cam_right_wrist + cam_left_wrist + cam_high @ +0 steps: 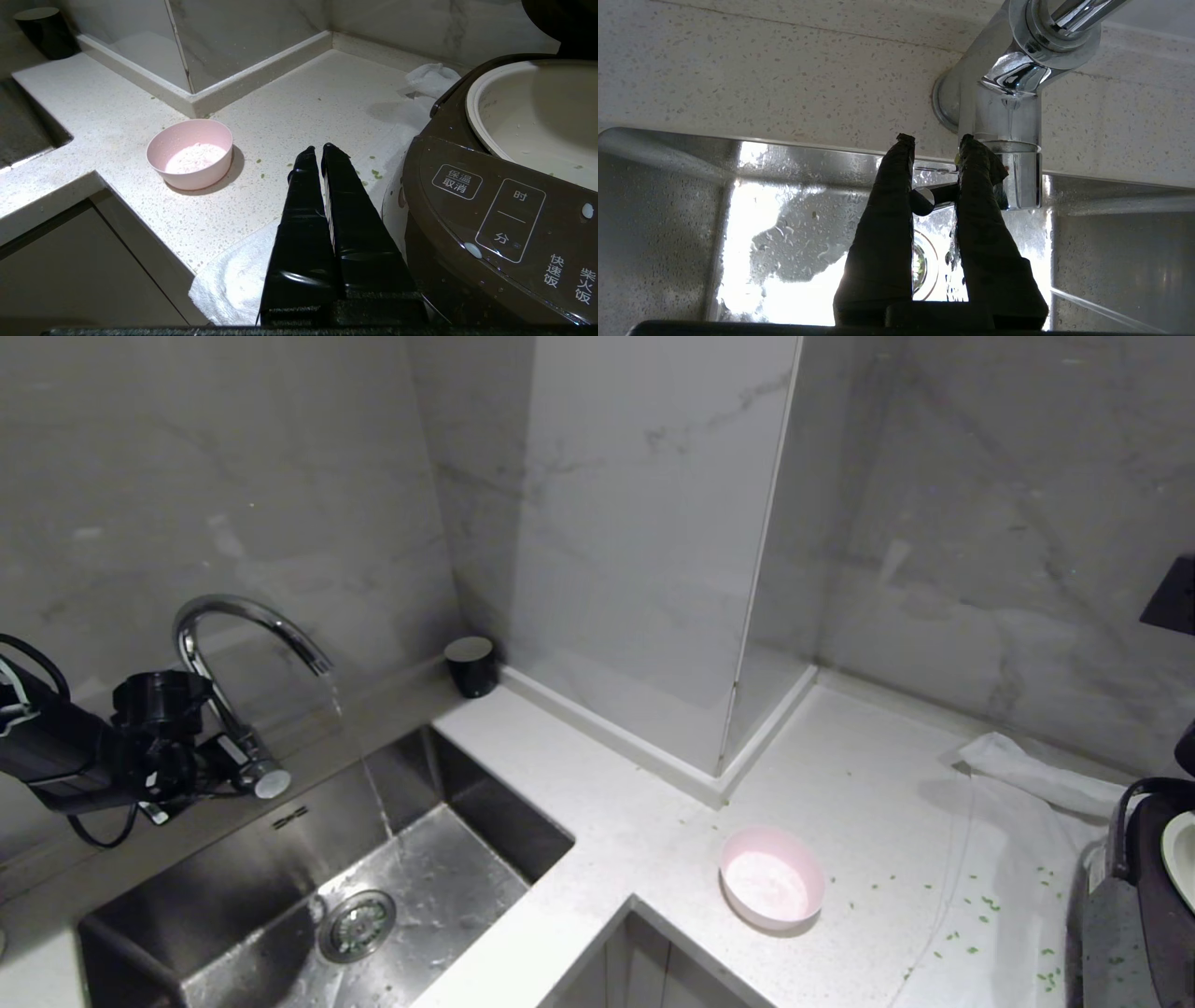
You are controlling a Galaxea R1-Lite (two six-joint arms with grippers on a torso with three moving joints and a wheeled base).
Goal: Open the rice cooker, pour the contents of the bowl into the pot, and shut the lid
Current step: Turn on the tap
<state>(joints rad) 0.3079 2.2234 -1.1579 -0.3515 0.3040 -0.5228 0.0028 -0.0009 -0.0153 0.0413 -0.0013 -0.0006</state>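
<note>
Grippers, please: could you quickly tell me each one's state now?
Left gripper: closed on the faucet handle.
Right gripper: shut, holding nothing.

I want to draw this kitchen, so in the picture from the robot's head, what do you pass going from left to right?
Left pincer at the tap → sink drain → black cup → pink bowl → white cloth → rice cooker.
</note>
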